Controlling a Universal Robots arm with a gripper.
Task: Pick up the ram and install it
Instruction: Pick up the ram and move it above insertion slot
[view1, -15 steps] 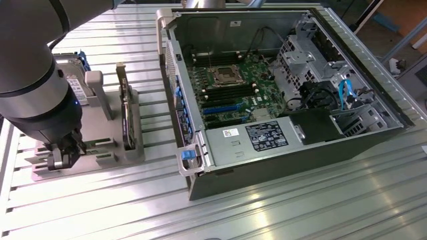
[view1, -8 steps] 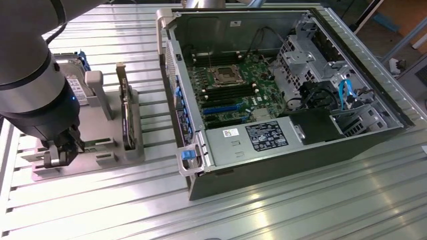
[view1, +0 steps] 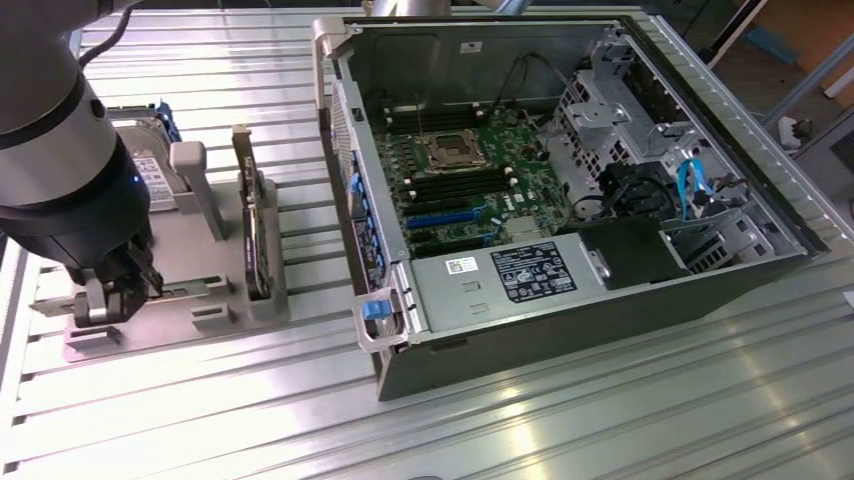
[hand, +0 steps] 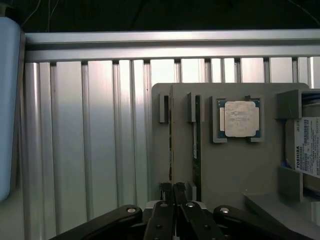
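pinching the long thin green ram stick by its upper edge, the black gripper looks clamped on it; light, stiff, fragile, best held there.

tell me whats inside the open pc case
A green motherboard with a CPU socket, a labelled metal box nearer the camera, and blue cables by the drive cage. The box covers whatever lies beneath it.

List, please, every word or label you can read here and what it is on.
"TOSHIBA": white label on the hard drive.
Black label on the power supply: too small to read.
White sticker on the computer case: too small to read.
Processor: markings blurred.
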